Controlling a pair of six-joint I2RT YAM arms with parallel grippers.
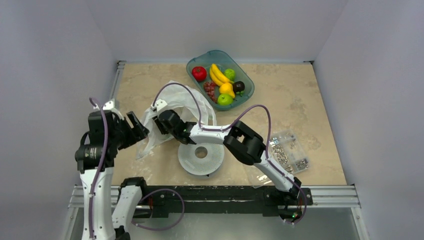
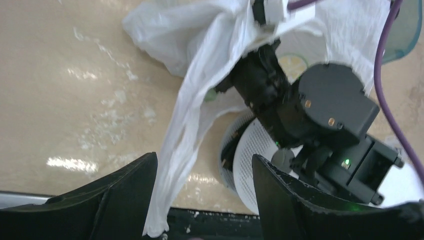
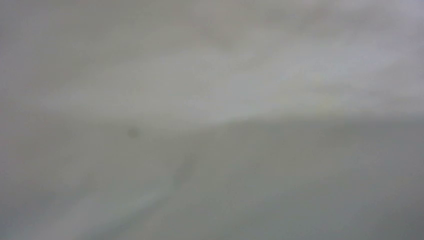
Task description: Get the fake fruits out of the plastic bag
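The white plastic bag (image 1: pixel 172 102) lies crumpled at centre left; it also shows in the left wrist view (image 2: pixel 200 45). My right gripper (image 1: pixel 161 119) reaches into its mouth, and its fingers are hidden by the film. The right wrist view shows only blurred white film. My left gripper (image 1: pixel 136 129) is open at the bag's left edge. A hanging strip of the bag (image 2: pixel 172 165) passes between its wide-apart fingers (image 2: pixel 130 185), unpinched. The red apple (image 1: pixel 199 73), green apple (image 1: pixel 225 99), yellow fruit (image 1: pixel 226 89) and grape cluster (image 1: pixel 210 89) lie in the teal basket (image 1: pixel 247 82). A round yellow piece with a green rim and a green bit show inside the bag.
The basket also holds a banana bunch (image 1: pixel 217 75), a second green apple (image 1: pixel 229 74) and a dark plum (image 1: pixel 238 86). A white perforated round spool (image 1: pixel 201 156) lies under the right arm. A clear bag of screws (image 1: pixel 287 150) lies at right front.
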